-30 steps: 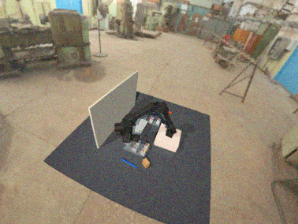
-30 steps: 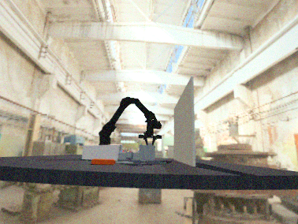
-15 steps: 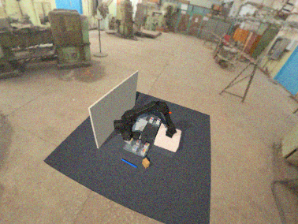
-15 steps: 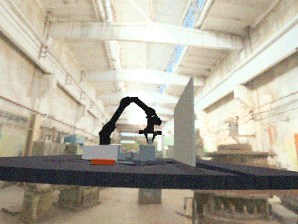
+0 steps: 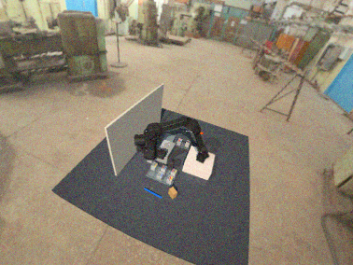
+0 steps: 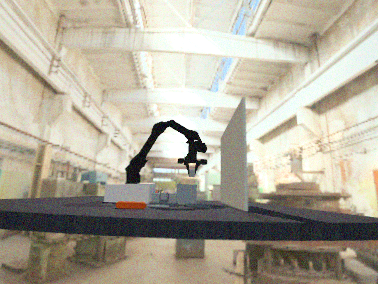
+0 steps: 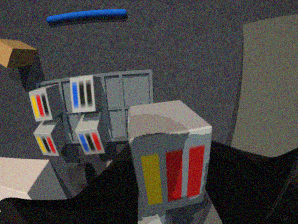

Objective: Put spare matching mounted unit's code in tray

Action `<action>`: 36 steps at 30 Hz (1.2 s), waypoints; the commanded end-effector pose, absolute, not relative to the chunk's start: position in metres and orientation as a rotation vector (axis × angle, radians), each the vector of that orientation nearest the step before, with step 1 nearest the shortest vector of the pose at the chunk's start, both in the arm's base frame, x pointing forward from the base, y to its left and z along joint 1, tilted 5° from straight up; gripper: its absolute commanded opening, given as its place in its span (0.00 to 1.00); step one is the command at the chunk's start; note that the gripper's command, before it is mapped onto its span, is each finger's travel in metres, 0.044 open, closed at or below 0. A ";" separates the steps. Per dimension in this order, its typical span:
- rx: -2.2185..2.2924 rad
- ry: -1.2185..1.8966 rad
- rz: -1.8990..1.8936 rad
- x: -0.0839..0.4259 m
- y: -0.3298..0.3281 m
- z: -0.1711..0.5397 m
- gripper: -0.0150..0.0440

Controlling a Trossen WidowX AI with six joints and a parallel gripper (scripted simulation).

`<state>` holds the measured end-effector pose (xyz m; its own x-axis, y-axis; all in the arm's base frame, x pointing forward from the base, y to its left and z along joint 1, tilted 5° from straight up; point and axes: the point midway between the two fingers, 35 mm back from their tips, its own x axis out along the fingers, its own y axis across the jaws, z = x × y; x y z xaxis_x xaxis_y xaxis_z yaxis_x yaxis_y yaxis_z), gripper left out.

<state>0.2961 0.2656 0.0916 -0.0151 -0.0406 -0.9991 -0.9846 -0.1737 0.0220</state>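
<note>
Four striped blocks show in the rack in my wrist view; across the pictures, I take twelve o'clock as straight up.

From the top, my arm [image 5: 187, 122] rises from the pale box [image 5: 208, 164] [image 6: 129, 193] [image 7: 22, 175] and bends over toward nine o'clock. My gripper [image 5: 150, 158] [image 6: 192, 170] [image 7: 161, 144] hangs near the grey board [image 5: 135, 131] [image 6: 235, 157], which stands upright at its eleven o'clock. The rack [image 5: 161, 175] [image 7: 136, 73] lies toward five o'clock from the gripper, with the blue stick [image 5: 153, 192] [image 7: 87, 15] at seven o'clock from the rack and the wooden block [image 5: 173, 192] [image 7: 17, 53] at five.

From the side, my gripper points down, clamped on the spare [image 6: 192, 170] [image 7: 172, 172], which is above the mat [image 6: 190, 227]. The grey box [image 6: 186, 194] sits below at six o'clock, and the orange bar [image 6: 131, 205] lies toward eight.

From my wrist, the spare sits between my fingers, its face striped yellow, dark red and bright red. The rack is toward ten o'clock from it, the blue stick toward eleven. The pale box is at nine.
</note>
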 end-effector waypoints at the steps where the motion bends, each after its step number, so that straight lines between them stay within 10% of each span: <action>1: -1.353 1.166 1.324 0.313 0.244 0.095 0.25; 36: -1.366 1.175 1.275 0.391 0.017 0.111 0.25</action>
